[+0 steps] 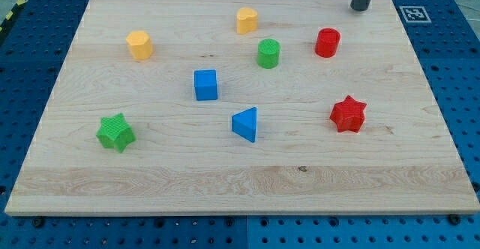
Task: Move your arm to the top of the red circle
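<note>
A pale wooden board (240, 181) fills most of the view, lying on a blue perforated table (457, 69), with a small black-and-white marker tag (413, 13) at the board's top right corner. The dark rod enters from the view's top edge near that corner, and my tip (360, 9) rests on the board there; it is a bare rod end with nothing to open or close, and it touches no block. The red circle (327, 43), a short cylinder, stands near the tip, below it and a little toward the view's left, with bare wood between the two. Just left of the red circle is the green cylinder (268, 53), and above that, toward the view's top, the yellow heart-shaped block (247, 20). A yellow block (139, 45), roughly hexagonal, sits well apart at the upper left. The blue cube (205, 85) lies near the board's middle, with the blue triangle (245, 124) below it and to its right. The red star (348, 114) sits at the right, below the red circle, and the green star (115, 132) at the lower left.
</note>
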Robot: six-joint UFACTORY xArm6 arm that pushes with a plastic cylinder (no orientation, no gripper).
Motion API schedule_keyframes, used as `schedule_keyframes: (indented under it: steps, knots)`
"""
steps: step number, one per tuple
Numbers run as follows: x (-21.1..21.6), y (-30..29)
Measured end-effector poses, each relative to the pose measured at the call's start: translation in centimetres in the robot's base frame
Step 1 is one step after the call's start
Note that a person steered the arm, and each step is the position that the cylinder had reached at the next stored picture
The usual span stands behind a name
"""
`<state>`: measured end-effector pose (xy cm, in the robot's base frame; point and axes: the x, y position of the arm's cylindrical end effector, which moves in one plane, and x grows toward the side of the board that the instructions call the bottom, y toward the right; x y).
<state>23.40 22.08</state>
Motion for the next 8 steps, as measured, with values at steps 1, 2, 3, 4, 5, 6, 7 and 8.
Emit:
schedule_keyframes:
  steps: [1,2,3,4,5,6,7,8]
  knots:
    - [0.0,-0.6]
    - [0.0,-0.8]
    - [0.0,-0.9]
    - [-0.1,-1.2]
    - [-0.1,-1.5]
    - [0.1,-1.7]
    - [1.9,-1.7]
    - [2.3,-2.9]
